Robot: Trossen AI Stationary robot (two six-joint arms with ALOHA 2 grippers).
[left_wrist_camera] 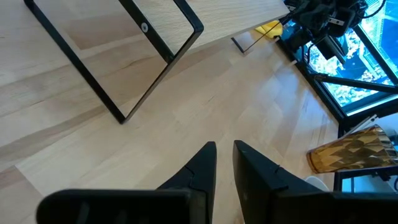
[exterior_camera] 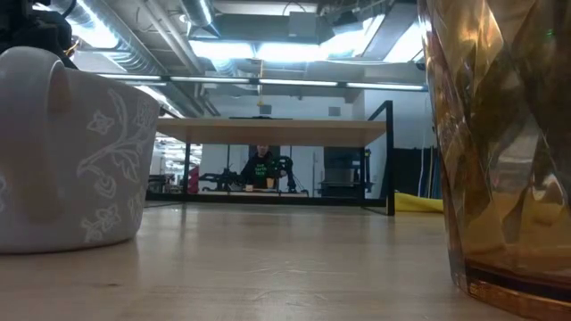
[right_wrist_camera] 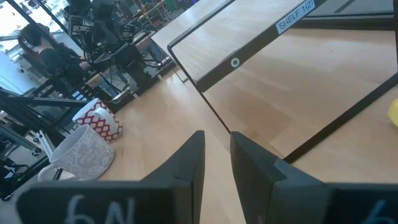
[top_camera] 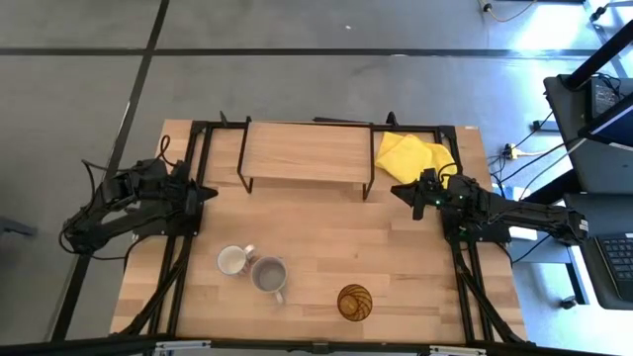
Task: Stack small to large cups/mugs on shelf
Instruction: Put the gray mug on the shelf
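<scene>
A white mug (top_camera: 232, 260), a grey mug (top_camera: 269, 275) and an amber ribbed tumbler (top_camera: 355, 302) stand upright on the tabletop near its front edge. The two mugs stand close together. The light-wood shelf (top_camera: 307, 151) stands on black legs at the far middle, with nothing on it. My left gripper (top_camera: 210, 193) is slightly open and empty, off the shelf's left end. My right gripper (top_camera: 398, 191) is slightly open and empty, off its right end. The right wrist view shows both mugs: the grey one (right_wrist_camera: 84, 152) and the white one (right_wrist_camera: 99, 119).
A yellow cloth (top_camera: 410, 156) lies at the far right beside the shelf. A black frame runs along the table's sides and back. Bare tabletop lies between the shelf and the vessels. In the low view a person (exterior_camera: 260, 168) shows far beyond the table.
</scene>
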